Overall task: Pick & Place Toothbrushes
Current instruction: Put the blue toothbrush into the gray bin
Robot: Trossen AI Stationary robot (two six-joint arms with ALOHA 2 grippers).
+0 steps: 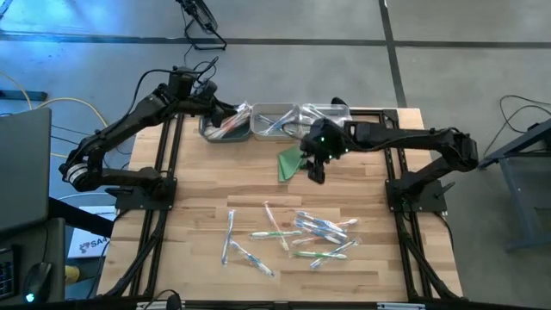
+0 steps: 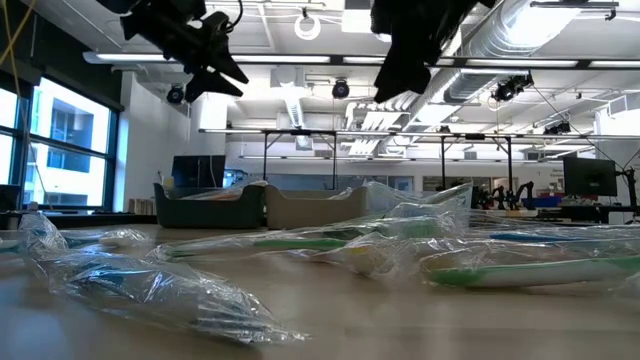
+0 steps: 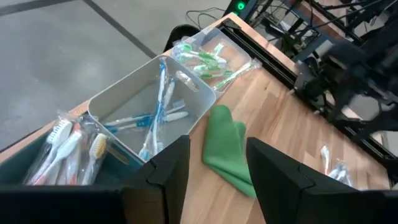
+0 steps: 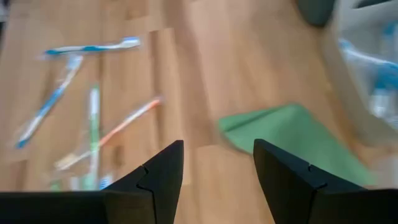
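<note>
I am bringing the empty, open right tool (image 1: 315, 175) from above the green cloth (image 1: 290, 164) toward the toothbrushes (image 1: 297, 234) scattered near the table's front edge, not yet over any handle.

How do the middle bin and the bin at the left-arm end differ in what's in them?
The middle bin is light grey and holds blue-and-white toothbrushes. The left-end bin looks darker and holds pink-orange and white ones. The middle bin shows bare floor between its brushes; the left-end one's are bunched together. Both sit in one row along the table's far edge.
</note>
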